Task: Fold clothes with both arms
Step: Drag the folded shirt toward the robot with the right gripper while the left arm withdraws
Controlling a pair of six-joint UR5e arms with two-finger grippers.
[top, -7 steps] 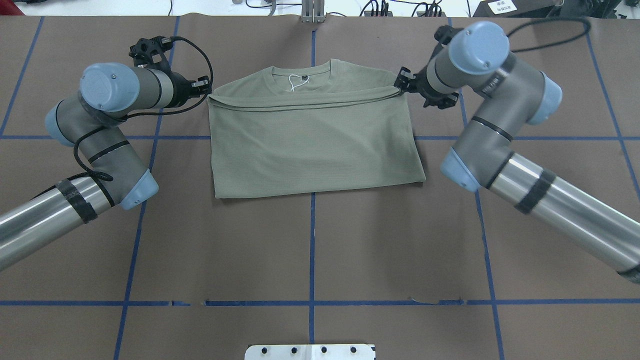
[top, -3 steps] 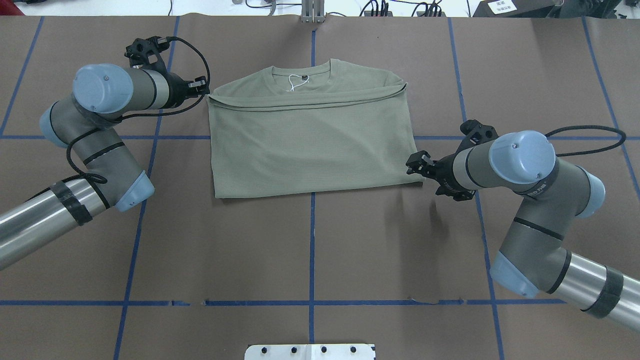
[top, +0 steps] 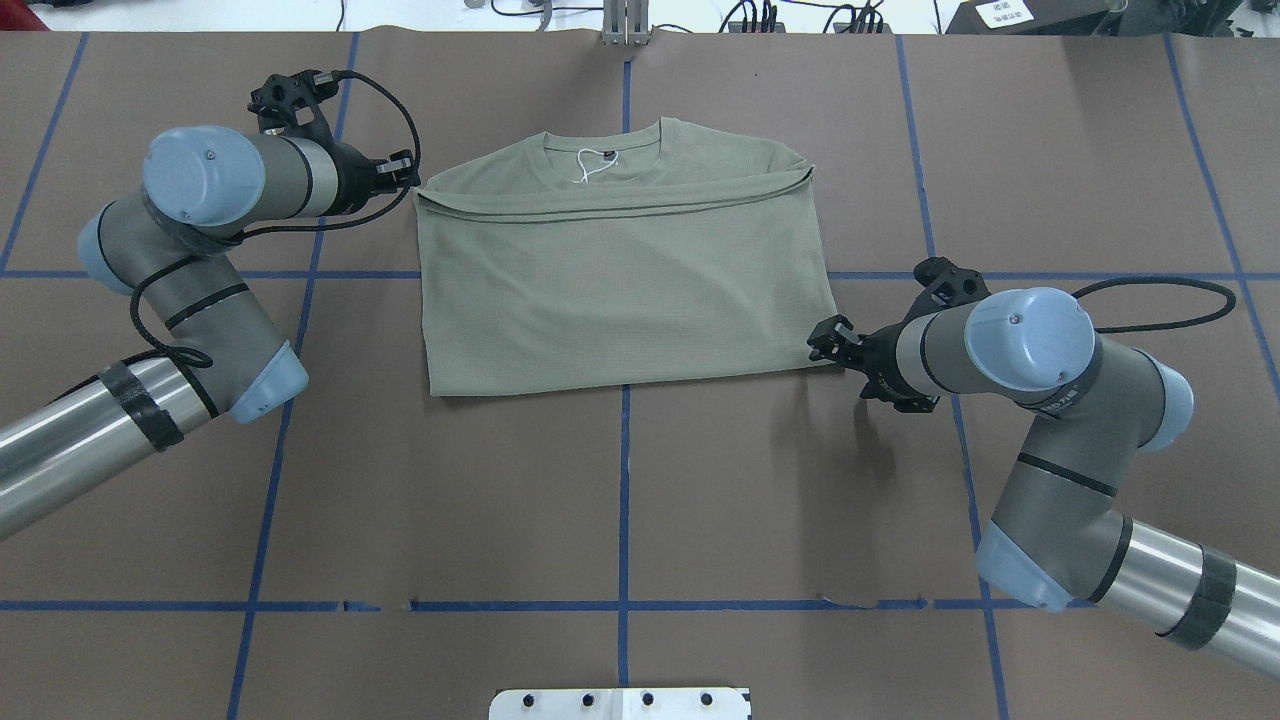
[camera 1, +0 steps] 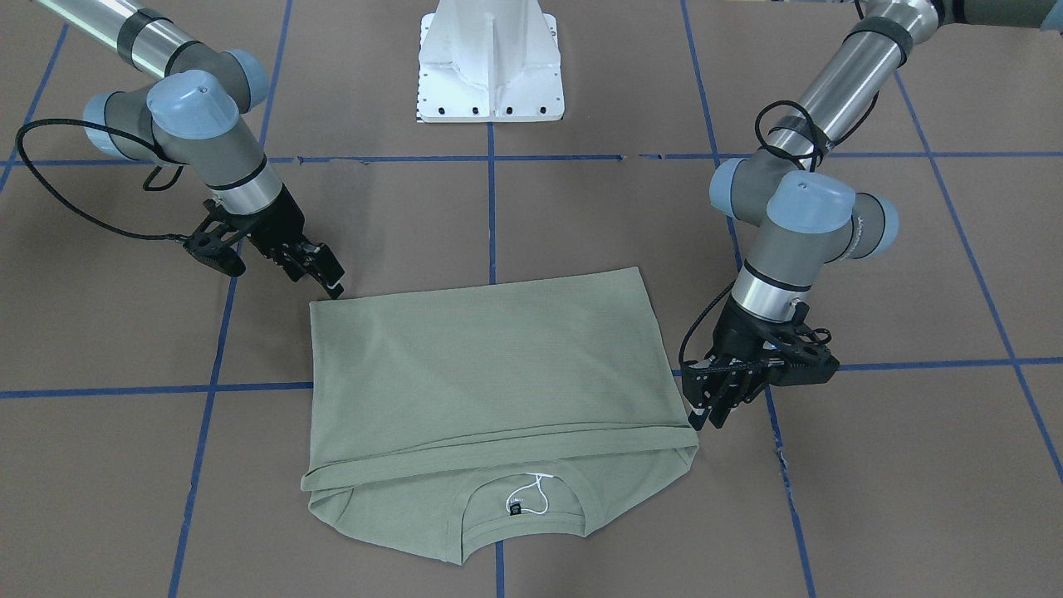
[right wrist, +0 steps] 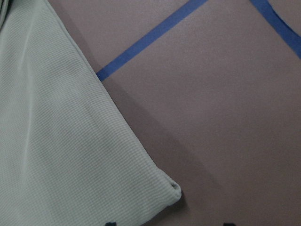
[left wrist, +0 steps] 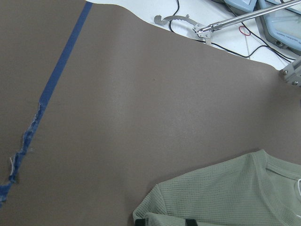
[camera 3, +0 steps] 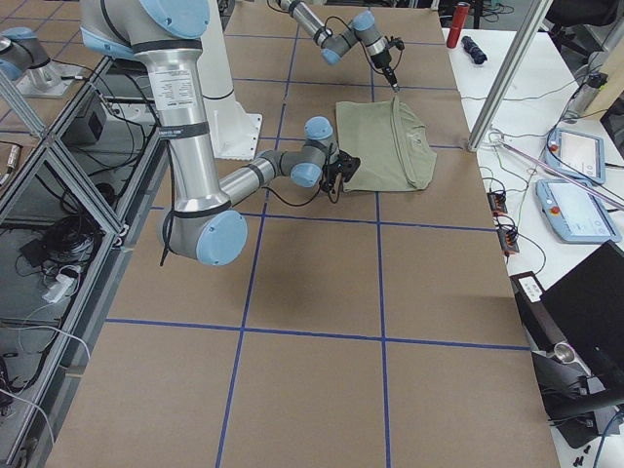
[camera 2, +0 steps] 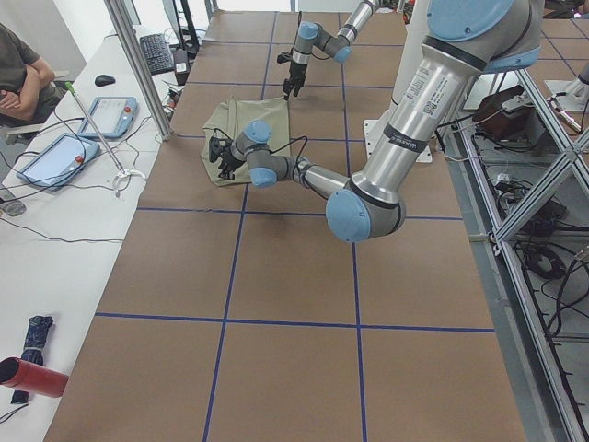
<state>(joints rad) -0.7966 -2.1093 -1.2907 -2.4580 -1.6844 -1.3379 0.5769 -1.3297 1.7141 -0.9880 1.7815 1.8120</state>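
The sage-green shirt (top: 620, 290) lies flat on the brown table, its lower half folded up to just below the neck label (top: 603, 155). It also shows in the front view (camera 1: 490, 374). My left gripper (top: 412, 180) sits low at the shirt's far left corner, jaws partly open; the left wrist view shows the fold's edge (left wrist: 225, 193) between the fingertips. My right gripper (top: 818, 345) is open at the shirt's near right corner, which lies between the fingertips in the right wrist view (right wrist: 61, 141). In the front view the left gripper (camera 1: 704, 419) is on the right, the right gripper (camera 1: 336, 286) on the left.
The white pedestal base (camera 1: 490, 66) stands at the table's robot side. Blue tape lines (top: 625, 500) grid the brown surface. A white desk with tablets (camera 2: 55, 152) and a seated person (camera 2: 18, 74) lie beyond the table's far edge.
My right arm has swung from the shirt's far right corner to its near right corner and closed in on it. My left arm has shifted only slightly.
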